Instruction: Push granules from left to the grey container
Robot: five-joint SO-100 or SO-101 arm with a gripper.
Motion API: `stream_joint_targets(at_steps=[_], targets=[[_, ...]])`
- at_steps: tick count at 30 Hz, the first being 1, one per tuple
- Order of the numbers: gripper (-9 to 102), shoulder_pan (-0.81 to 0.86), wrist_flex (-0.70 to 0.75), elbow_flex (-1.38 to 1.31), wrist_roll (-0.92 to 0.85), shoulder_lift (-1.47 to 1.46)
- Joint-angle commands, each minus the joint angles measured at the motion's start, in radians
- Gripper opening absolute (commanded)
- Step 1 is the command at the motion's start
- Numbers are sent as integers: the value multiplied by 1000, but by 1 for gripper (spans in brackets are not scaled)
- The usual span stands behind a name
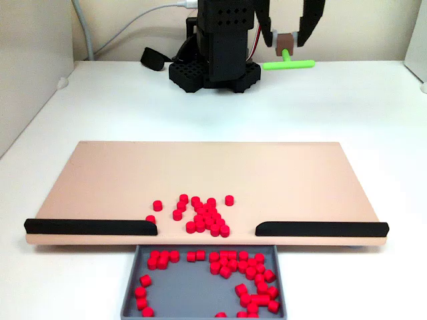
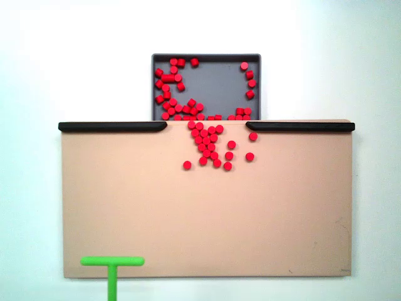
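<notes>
Granules (image 1: pixel 203 217), small bright red cylindrical plastic pellets, are lying in a loose cluster on the flat tan board (image 1: pixel 113 180), at about 6 o'clock of it in the front fixed view, just before the gap between the two black rails (image 1: pixel 90 227). Many more are already sitting in the shallow rectangular grey container (image 1: pixel 193 287), mostly along its walls, touching the board's gap edge.

The arm's fingers (image 1: pixel 288 44) are hovering at 12 o'clock beyond the board, closing narrowly on the small brown block at the end of the stem of the green T-shaped plastic pusher stick (image 1: pixel 293 65). In the top-down fixed view the pusher's crossbar (image 2: pixel 113 261) is hanging over the board's corner at 7 o'clock.

A good push, I judge, is calling for the crossbar lowered behind the cluster and driven straight toward the gap, kept centred so stray pellets near the rail ends (image 2: pixel 252 136) are not wedging. Open board behind the cluster is giving ample room; the white tabletop (image 1: pixel 360 107) around is offering free approach.
</notes>
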Motion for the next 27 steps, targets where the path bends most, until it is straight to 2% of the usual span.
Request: stream_joint_targets(at_steps=[1, 8, 27], targets=[[0, 89, -14, -3, -146, 20], [0, 291, -118, 55, -298, -12], [0, 318, -127, 40, -216, -61]])
